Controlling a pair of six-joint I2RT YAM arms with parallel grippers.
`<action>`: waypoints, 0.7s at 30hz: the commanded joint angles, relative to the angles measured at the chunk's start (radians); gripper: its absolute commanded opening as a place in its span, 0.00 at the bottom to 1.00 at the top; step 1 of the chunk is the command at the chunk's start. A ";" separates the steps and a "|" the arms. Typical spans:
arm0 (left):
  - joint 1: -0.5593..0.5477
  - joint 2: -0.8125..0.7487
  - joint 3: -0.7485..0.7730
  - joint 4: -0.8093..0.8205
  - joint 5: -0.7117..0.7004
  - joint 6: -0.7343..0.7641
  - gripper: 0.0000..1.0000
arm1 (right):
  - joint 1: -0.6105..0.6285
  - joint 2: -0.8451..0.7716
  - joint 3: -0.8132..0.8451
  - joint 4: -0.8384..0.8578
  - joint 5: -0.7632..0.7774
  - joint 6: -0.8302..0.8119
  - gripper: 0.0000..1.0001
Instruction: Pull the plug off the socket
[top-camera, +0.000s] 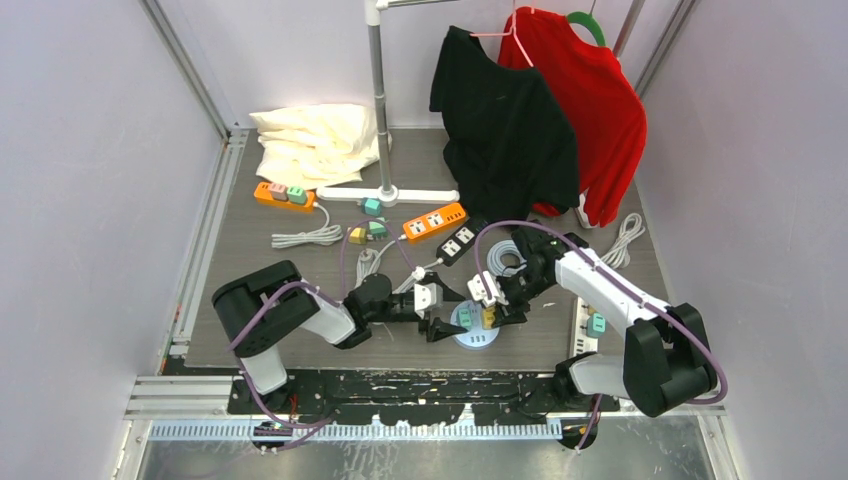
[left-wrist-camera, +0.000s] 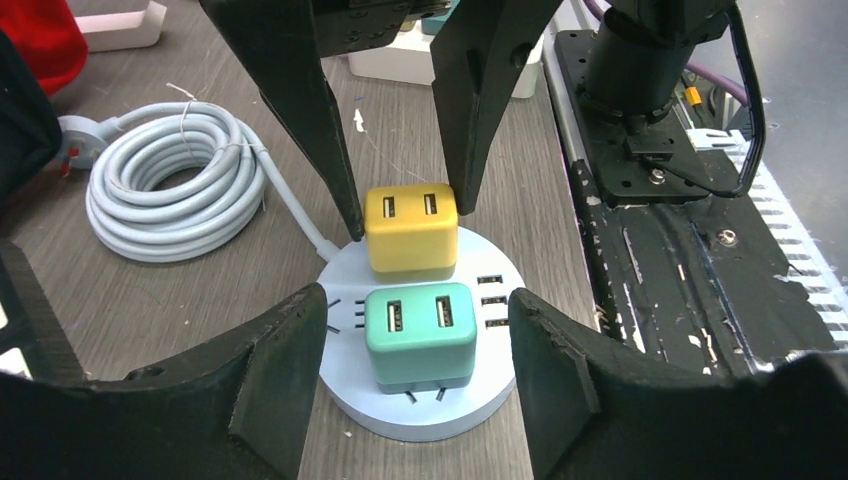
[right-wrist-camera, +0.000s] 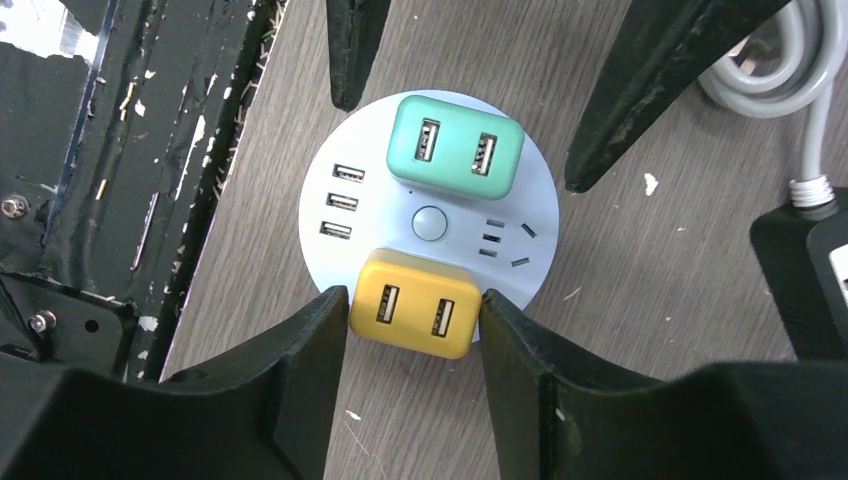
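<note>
Right gripper (right-wrist-camera: 413, 302) is clamping the glossy, rounded yellow plug (right-wrist-camera: 414, 312) on the right side of the smooth round socket (right-wrist-camera: 390, 238), while the open left gripper (left-wrist-camera: 418, 312) is straddling the green plug (left-wrist-camera: 418, 335) on the left side, both plugs hiding their prongs.

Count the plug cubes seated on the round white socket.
2. The yellow plug sits on the round socket, gripped by the right end effector; the green plug sits beside it on the same socket, flanked by the open left end effector. None appears hidden.
</note>
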 joint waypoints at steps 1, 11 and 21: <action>-0.020 -0.004 0.017 0.033 -0.028 -0.045 0.66 | 0.003 -0.017 -0.021 -0.001 0.010 0.026 0.59; -0.092 -0.027 0.044 -0.129 -0.186 0.044 0.68 | 0.003 -0.029 -0.031 0.033 -0.018 0.094 0.73; -0.094 -0.004 0.066 -0.137 -0.194 0.048 0.66 | 0.008 -0.028 -0.041 0.074 -0.024 0.139 0.65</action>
